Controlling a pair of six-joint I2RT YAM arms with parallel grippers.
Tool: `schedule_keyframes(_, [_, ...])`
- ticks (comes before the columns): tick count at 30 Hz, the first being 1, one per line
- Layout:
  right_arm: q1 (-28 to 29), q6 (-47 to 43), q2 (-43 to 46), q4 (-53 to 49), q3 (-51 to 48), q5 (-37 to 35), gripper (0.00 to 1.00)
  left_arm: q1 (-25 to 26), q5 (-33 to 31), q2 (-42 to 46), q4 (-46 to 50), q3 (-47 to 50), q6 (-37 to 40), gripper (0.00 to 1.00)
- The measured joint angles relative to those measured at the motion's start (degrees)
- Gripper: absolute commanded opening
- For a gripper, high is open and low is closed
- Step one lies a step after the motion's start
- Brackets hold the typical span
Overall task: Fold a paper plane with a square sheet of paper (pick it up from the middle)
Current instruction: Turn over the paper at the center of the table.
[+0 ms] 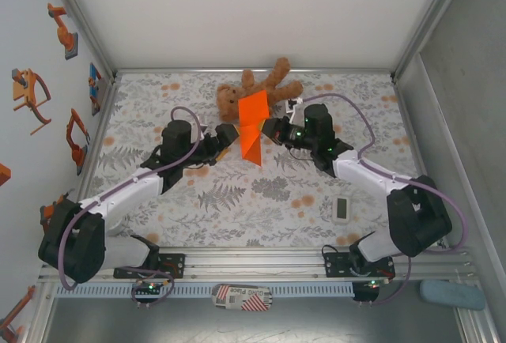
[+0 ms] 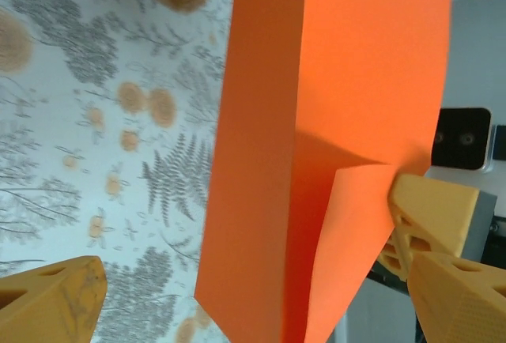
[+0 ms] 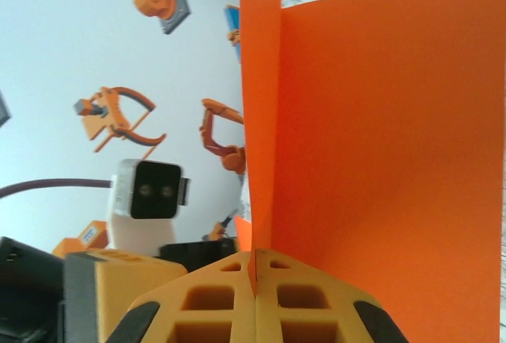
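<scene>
The folded orange paper (image 1: 253,122) is held up off the table (image 1: 237,201), just in front of the teddy bear (image 1: 231,99). Its edge is pinched tight by the right gripper (image 3: 253,262), whose fingers are closed on it. The left gripper (image 2: 237,295) is spread wide open, and the paper is seen between its yellow fingers (image 2: 51,303), not squeezed

Brightly and evenly lit from above, with only soft, faint shadows on the flowered counter (image 1: 237,201), crisp in the overhead view, softer through the wrist cameras, with the orange paper (image 2: 332,82) vividly saturated and the nearest jaws blurred.
</scene>
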State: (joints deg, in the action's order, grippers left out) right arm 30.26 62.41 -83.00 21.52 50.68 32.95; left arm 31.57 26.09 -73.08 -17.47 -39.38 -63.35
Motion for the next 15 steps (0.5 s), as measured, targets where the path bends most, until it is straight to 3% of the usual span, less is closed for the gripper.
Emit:
schedule_keyframes(6, [0.00, 2.80, 0.76, 2.56, 1.49, 3.15, 0.00, 4.09, 1.51, 0.15, -5.70, 0.13, -1.99, 0.98])
schedule_keyframes(15, [0.00, 5.11, 0.76, 3.80, 1.49, 3.93, 0.00, 4.76, 2.08, 0.15, -13.22, 0.07, -4.13, 0.80])
